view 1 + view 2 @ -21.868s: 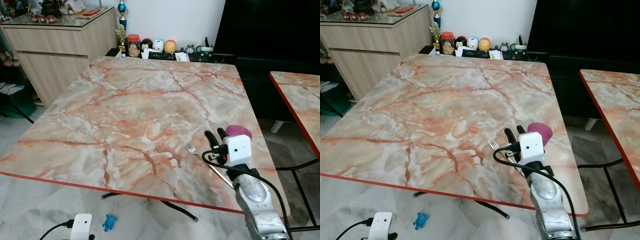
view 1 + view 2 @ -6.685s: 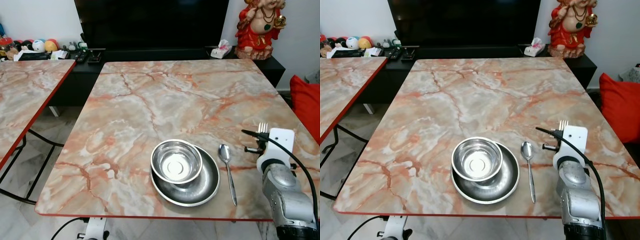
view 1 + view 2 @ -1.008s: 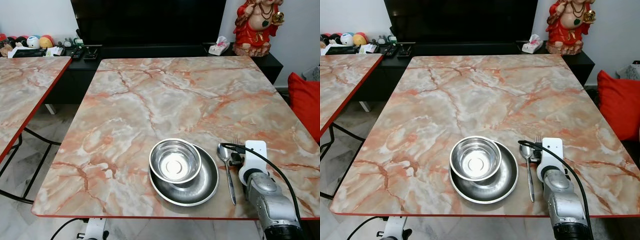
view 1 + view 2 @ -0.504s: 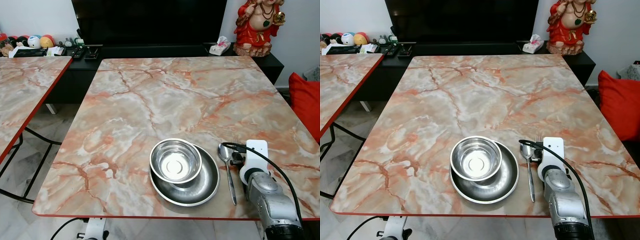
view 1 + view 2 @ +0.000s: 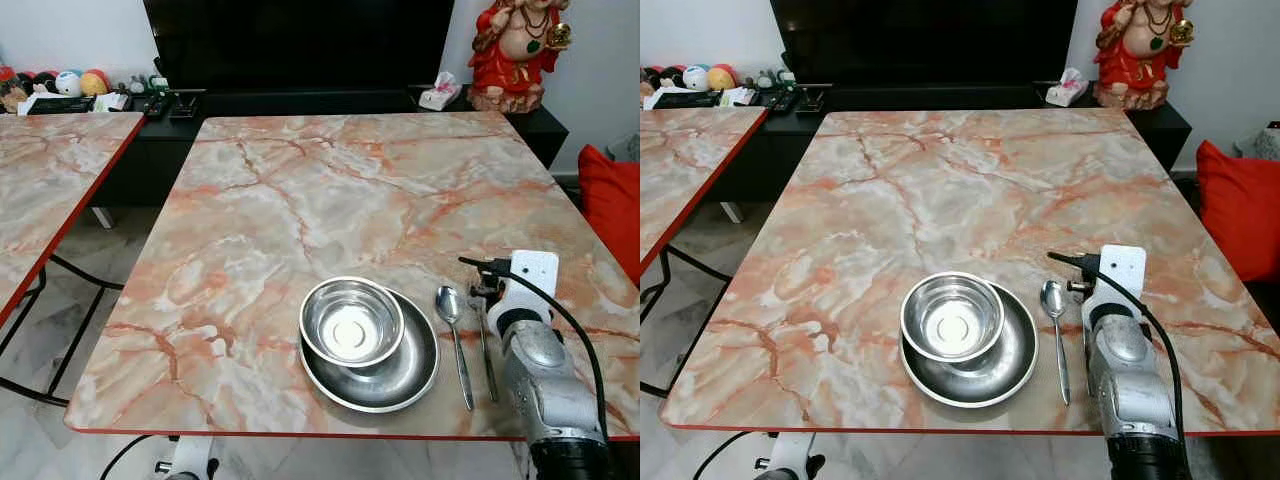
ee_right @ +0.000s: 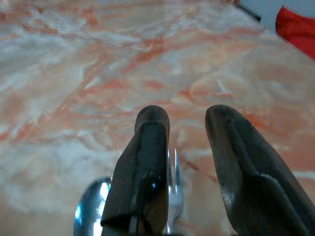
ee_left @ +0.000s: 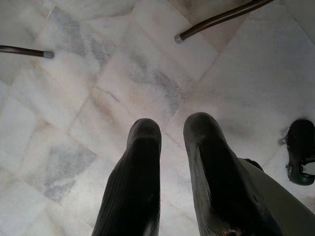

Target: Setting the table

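A steel bowl [image 5: 352,322] rests in a steel plate [image 5: 415,370] near the front edge of the marble table [image 5: 300,200]. Just right of the plate lies a spoon [image 5: 455,340], and a fork [image 5: 487,350] lies flat on the table alongside it. My right gripper [image 5: 478,278] hovers just above the fork's tine end, open and holding nothing. In the right wrist view the fork's tines [image 6: 173,196] and the spoon's bowl [image 6: 91,206] show beneath the spread fingers [image 6: 150,142]. My left gripper [image 7: 170,147] hangs idle over the floor, its fingers slightly apart.
A second marble table [image 5: 50,180] stands to the left across a gap. Behind the table are a black TV console [image 5: 300,100], a tissue pack [image 5: 437,92] and a red statue [image 5: 520,50]. A red cushion [image 5: 610,200] lies at the right. Table feet [image 7: 221,19] rest on the tiled floor.
The fork, carried upright in my right gripper earlier, was lowered beside the spoon. It now lies on the table, and the gripper has opened and lifted slightly away.
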Controlling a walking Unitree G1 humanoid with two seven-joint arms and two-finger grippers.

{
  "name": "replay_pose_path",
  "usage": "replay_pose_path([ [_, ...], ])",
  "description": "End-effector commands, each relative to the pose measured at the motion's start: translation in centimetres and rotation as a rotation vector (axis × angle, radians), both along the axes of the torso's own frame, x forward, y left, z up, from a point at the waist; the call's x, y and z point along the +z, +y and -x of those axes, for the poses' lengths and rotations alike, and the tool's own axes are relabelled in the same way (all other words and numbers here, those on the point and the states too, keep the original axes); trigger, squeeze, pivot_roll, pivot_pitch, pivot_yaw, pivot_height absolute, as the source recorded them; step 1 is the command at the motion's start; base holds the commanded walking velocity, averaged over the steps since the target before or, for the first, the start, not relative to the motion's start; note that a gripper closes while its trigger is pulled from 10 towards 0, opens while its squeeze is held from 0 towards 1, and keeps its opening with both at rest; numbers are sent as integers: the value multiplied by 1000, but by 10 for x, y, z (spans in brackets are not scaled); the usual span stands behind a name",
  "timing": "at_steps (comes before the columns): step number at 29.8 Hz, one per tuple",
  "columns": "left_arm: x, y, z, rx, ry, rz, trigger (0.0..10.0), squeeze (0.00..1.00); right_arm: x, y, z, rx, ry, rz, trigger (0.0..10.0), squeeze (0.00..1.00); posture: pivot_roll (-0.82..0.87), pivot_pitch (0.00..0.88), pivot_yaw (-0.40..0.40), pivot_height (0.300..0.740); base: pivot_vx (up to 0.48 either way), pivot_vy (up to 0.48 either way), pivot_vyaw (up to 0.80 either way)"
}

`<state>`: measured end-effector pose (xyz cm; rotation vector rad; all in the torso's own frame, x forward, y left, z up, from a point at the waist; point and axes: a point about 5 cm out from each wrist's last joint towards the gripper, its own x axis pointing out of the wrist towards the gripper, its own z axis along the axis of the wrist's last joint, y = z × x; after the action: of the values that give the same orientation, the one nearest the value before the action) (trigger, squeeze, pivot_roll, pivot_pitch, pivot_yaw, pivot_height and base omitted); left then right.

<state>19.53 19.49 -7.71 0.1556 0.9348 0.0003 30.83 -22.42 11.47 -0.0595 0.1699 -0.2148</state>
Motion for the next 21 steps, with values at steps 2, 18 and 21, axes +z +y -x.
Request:
replay_pose_path([
  [2, 0, 3, 0, 2, 4, -17, 10000, 0, 17, 7, -5, 6, -116, -6, 10000, 0, 0, 0, 41, 740, 0, 0, 0],
  [18, -5, 2, 10, 25, 39, -11, 10000, 0, 29, 21, -8, 30, -252, 2, 10000, 0, 13, 0, 23, 740, 0, 184, 0],
  [21, -5, 3, 10, 25, 40, -12, 10000, 0, 33, 22, -8, 38, -283, 12, 10000, 0, 13, 0, 26, 740, 0, 480, 219],
])
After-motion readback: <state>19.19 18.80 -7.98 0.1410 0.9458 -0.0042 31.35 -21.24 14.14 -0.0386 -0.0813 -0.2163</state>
